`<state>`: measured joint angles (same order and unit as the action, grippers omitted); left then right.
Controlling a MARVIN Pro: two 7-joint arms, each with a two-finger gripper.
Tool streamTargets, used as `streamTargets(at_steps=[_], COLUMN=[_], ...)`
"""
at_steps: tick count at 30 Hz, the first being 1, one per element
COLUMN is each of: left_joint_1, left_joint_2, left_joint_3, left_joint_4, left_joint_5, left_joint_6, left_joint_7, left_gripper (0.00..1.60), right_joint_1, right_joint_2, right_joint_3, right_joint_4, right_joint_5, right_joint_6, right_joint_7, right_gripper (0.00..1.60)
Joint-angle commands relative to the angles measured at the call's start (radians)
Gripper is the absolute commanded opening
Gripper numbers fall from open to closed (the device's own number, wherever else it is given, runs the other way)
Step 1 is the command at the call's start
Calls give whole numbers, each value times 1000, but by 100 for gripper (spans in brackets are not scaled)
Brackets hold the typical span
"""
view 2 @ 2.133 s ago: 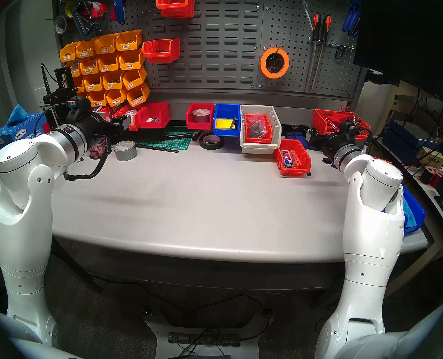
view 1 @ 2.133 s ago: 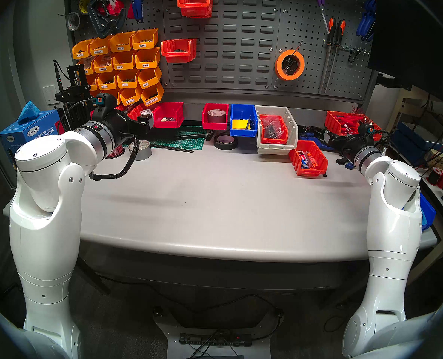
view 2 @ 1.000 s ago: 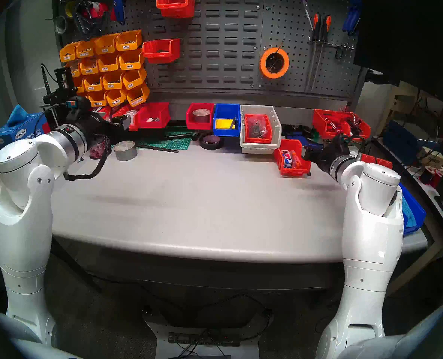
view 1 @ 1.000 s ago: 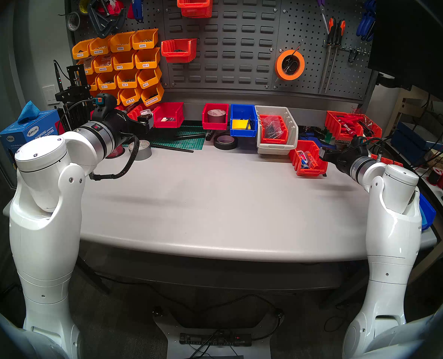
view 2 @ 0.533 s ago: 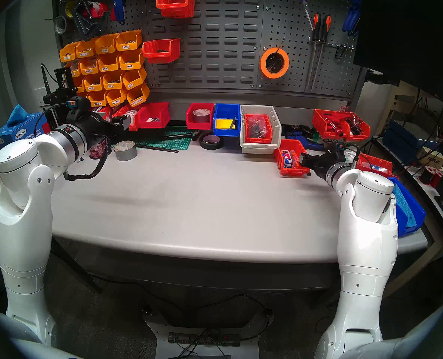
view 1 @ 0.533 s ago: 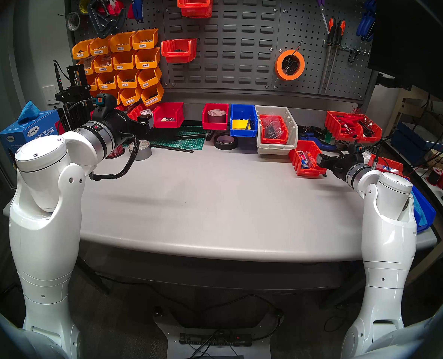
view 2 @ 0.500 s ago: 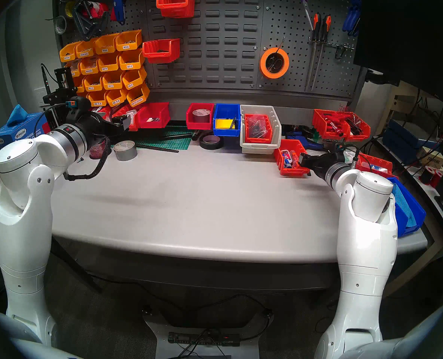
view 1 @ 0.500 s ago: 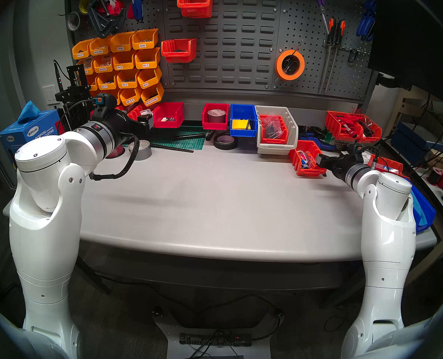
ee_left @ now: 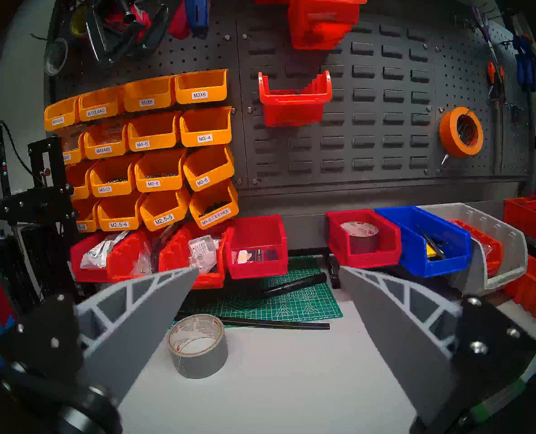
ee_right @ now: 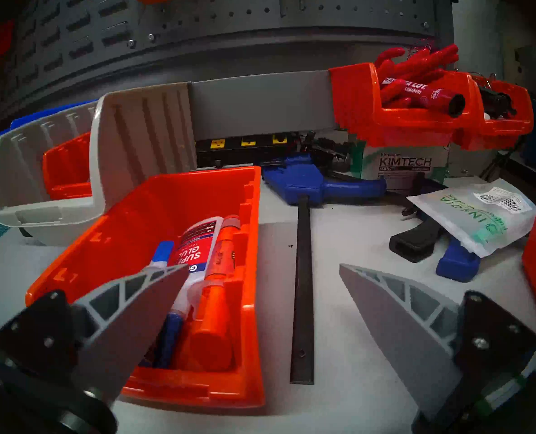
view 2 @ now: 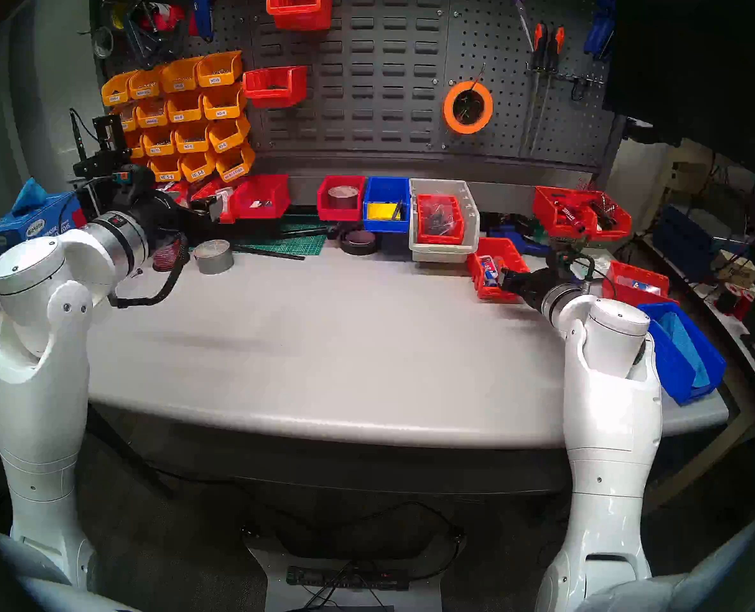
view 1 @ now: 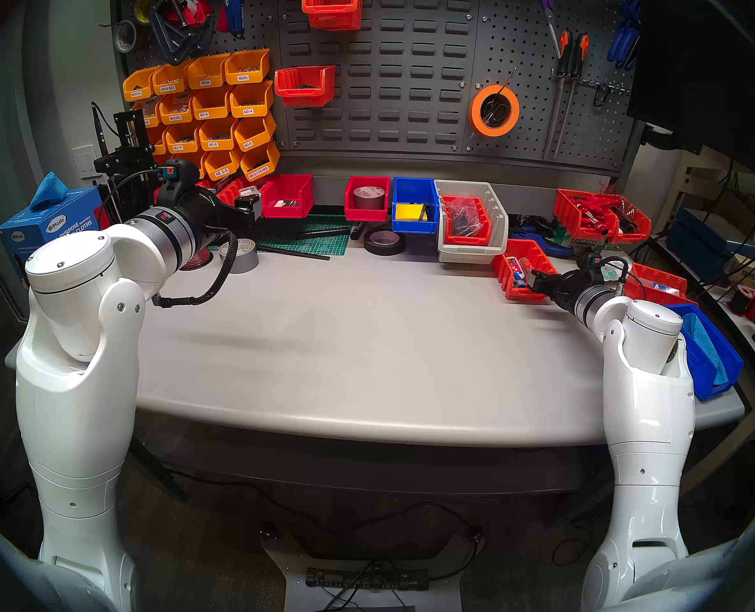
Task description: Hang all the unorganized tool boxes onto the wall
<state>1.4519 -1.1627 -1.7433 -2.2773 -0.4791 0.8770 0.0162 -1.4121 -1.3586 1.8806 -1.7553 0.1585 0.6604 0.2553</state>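
Note:
An orange-red ribbed tool box [view 1: 521,269] with glue tubes stands on the table's right part. My right gripper [view 1: 536,282] is open at its near right corner. In the right wrist view the gripper [ee_right: 263,270] straddles the box's [ee_right: 166,204] right wall, one finger [ee_right: 135,298] over the inside, the other [ee_right: 401,314] over the table. A bright red tool box [view 1: 287,196] stands at the back left, just beyond my open, empty left gripper [view 1: 252,205]; it also shows in the left wrist view [ee_left: 257,245]. The louvred wall [view 1: 389,68] holds three orange-red boxes [view 1: 305,85].
A second red bin [view 1: 367,198] with tape, a blue bin [view 1: 413,207] and a grey bin [view 1: 473,222] line the back. A black bar [ee_right: 302,298] and a blue clamp [ee_right: 323,182] lie right of the ribbed box. Tape rolls [view 1: 239,255] sit left; yellow-orange bins [view 1: 208,112] hang left.
My right arm has swung down and left from the back right bins to the orange-red ribbed box; its open fingers now straddle the box's right wall. The left arm has not moved.

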Motion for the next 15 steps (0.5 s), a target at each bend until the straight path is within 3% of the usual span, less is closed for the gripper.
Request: streamTargets(at_steps=[1, 15], left_joint_1=[-7, -7], left_joint_2=[-2, 0], left_joint_3=[0, 1], left_joint_4=[-10, -10], left_joint_5=[1, -1], left_joint_6=[-9, -10], left_joint_7=[1, 3], left_gripper=[160, 160], right_joint_1=[28, 18], right_joint_2=[7, 8], right_joint_3=[-4, 16], right_joint_4=[-12, -24], right_joint_5=[-8, -9], right_joint_6=[-24, -24], right_joint_7=[-7, -16], right_gripper=[0, 0])
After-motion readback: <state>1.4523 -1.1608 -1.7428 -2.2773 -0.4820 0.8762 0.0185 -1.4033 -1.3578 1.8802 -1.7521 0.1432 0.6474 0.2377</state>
